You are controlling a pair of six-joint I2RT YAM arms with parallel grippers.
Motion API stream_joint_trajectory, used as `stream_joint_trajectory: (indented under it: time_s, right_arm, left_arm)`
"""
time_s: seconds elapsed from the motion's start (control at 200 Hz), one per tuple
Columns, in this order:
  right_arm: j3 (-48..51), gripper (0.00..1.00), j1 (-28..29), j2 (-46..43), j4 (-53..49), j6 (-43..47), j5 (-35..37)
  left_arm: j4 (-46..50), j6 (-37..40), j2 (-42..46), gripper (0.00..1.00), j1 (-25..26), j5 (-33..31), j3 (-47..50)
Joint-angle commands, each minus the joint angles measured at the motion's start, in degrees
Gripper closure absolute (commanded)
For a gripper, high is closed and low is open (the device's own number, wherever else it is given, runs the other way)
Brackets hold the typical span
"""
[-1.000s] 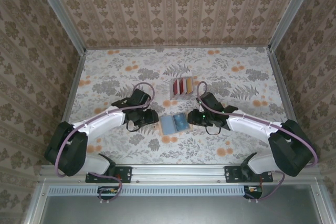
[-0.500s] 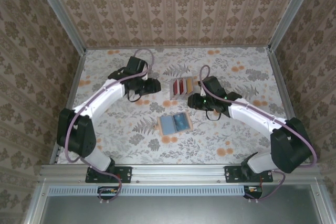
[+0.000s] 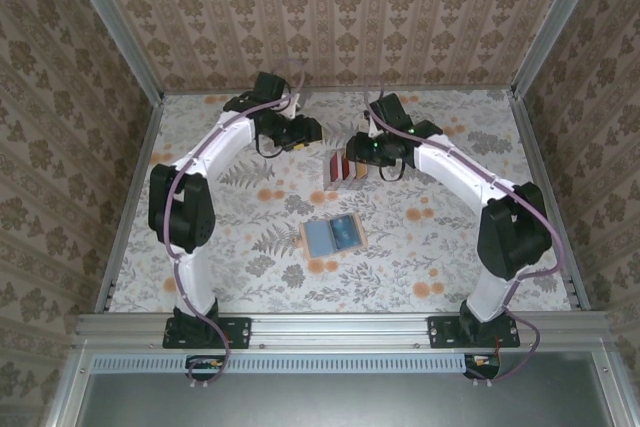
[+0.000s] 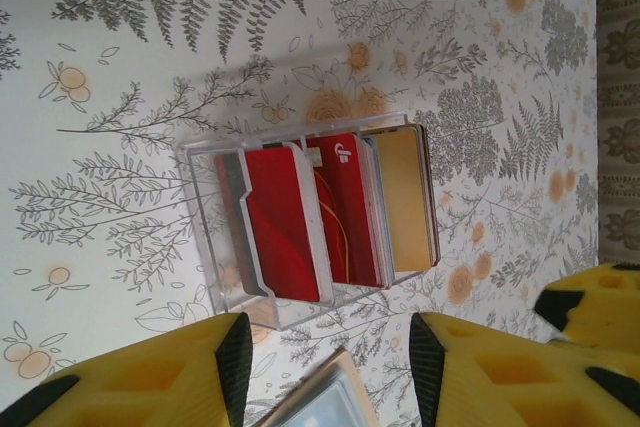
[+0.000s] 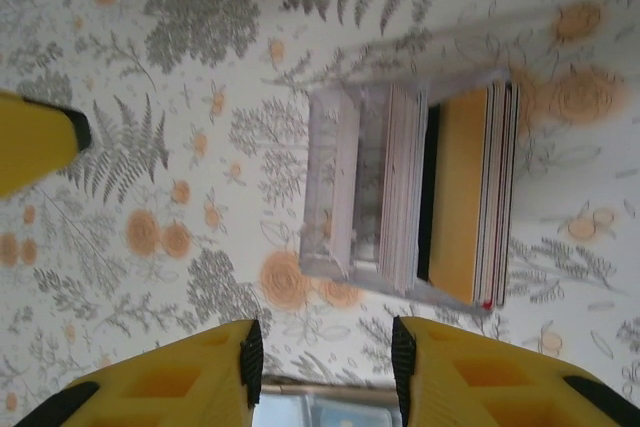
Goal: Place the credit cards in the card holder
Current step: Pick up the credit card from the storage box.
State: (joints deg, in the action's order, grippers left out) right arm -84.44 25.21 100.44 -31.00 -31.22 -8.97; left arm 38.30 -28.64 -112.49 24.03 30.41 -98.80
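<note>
We hold the left gripper (image 4: 325, 359) and right gripper (image 5: 326, 359) spread and empty, credit cards (image 4: 290, 222) just ahead of the jaws. Together they may collide or tip the rack (image 4: 215, 267).

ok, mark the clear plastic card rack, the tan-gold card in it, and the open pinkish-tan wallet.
clear plastic card rack (image 4: 207, 222), left wrist view, empty end slot.
tan-gold card (image 4: 405, 197), left wrist view, middle of its face.
open pinkish-tan wallet (image 3: 318, 238), top external view, left grey-blue pocket.
</note>
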Motion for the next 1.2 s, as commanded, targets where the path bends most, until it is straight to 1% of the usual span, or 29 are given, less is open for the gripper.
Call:
stream_joint_trajectory:
  time_s: [0.0,0.1,0.165,0.225,0.55,0.705,0.79,0.905,1.05,1.195]
  right_arm:
    - [-3.53,0.57,-0.60,3.09,-5.32,0.65,-0.35]
    - [-3.01,0.57,-0.51,4.99,-2.30,-0.97,-0.71]
    - [-3.93,0.57,-0.45,6.82,-2.21,-0.87,0.44]
    - [-5.01,0.57,-0.30,8.61,-2.56,-0.64,0.98]
    - [-9.17,0.57,0.85,14.10,-5.09,0.73,5.33]
    - [-12.35,0.57,1.62,16.75,-6.51,1.07,5.48]
    - [-13.86,0.57,2.61,17.91,-7.70,1.65,7.45]
    - [-16.00,0.57,4.55,19.22,-10.67,2.90,13.69]
    - [-17.01,0.56,5.29,19.91,-12.11,3.32,17.13]
    - [-16.04,0.56,5.29,18.84,-11.03,3.45,17.41]
  left_arm:
    - [-0.68,-0.53,-0.47,0.52,-0.50,2.99,0.93]
    - [-2.05,0.06,0.92,0.52,-0.65,1.79,4.66]
    - [-0.78,2.10,1.05,0.52,-0.83,1.01,4.43]
    - [1.34,3.13,0.87,0.52,-0.83,-1.19,3.88]
    - [2.65,4.13,-0.43,0.52,-0.95,-0.18,2.22]
    - [2.39,3.47,-0.36,0.52,-1.16,0.08,2.15]
    - [2.73,3.71,-0.12,0.52,-1.27,0.12,1.77]
    - [4.06,4.22,-0.04,0.52,-2.11,0.30,0.59]
    - [2.64,3.10,1.33,0.52,-3.63,1.04,1.64]
    - [2.44,2.86,1.75,0.52,-3.88,1.29,1.77]
